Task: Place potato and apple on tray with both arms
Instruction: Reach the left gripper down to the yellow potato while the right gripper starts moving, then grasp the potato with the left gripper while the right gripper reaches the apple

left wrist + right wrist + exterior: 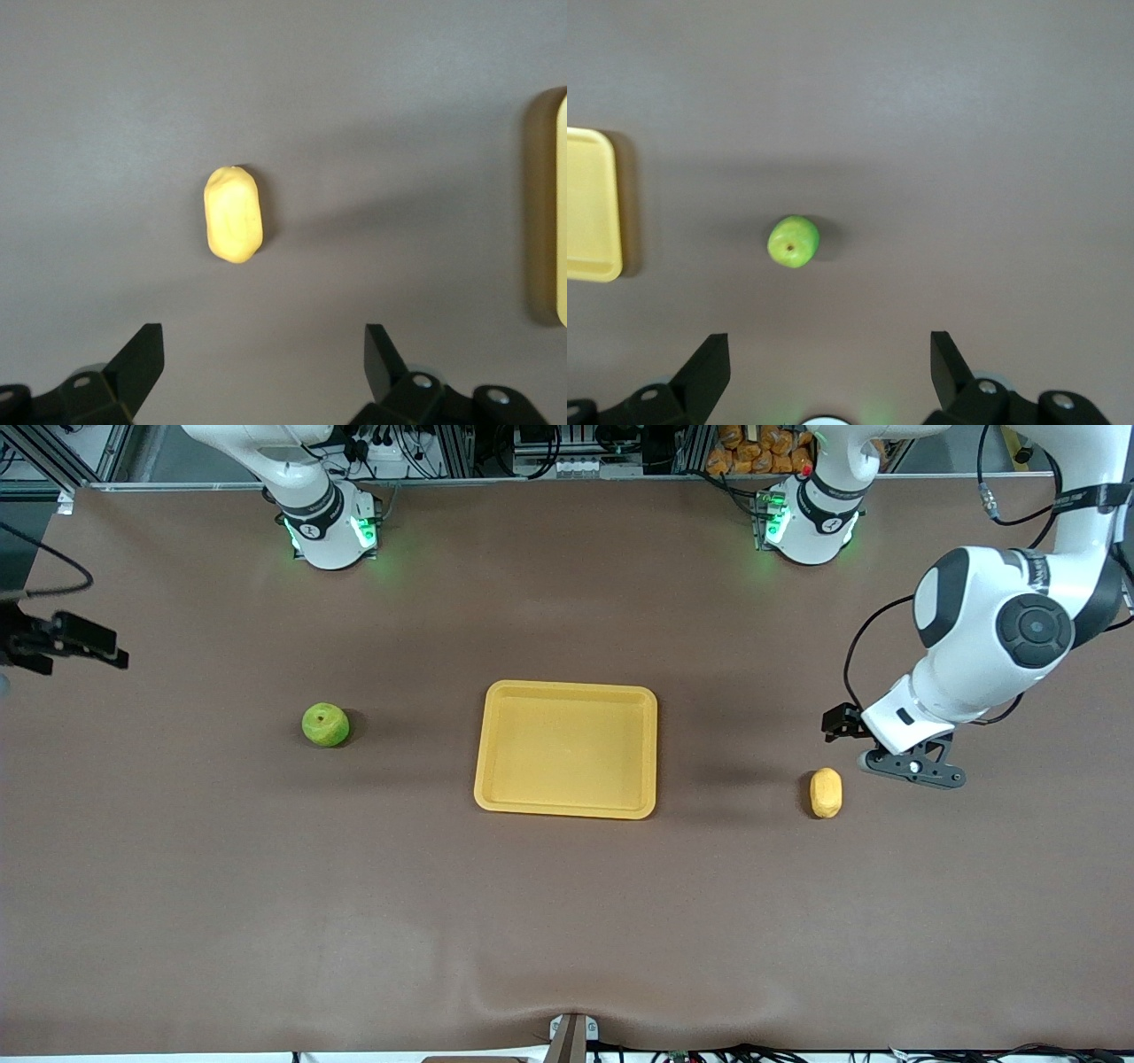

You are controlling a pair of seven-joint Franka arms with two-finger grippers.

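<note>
The yellow-orange tray lies mid-table with nothing in it. The green apple rests on the mat toward the right arm's end, and the pale potato toward the left arm's end. My left gripper hangs open well above the table beside the potato, a little farther toward the left arm's end. My right gripper is open and high over the mat, with the apple small below it. In the front view only a black piece of that wrist shows at the edge.
Brown mat covers the whole table. Both arm bases stand along the robots' edge with green lights on. A small bracket sits at the table edge nearest the front camera. The tray's rim shows in both wrist views.
</note>
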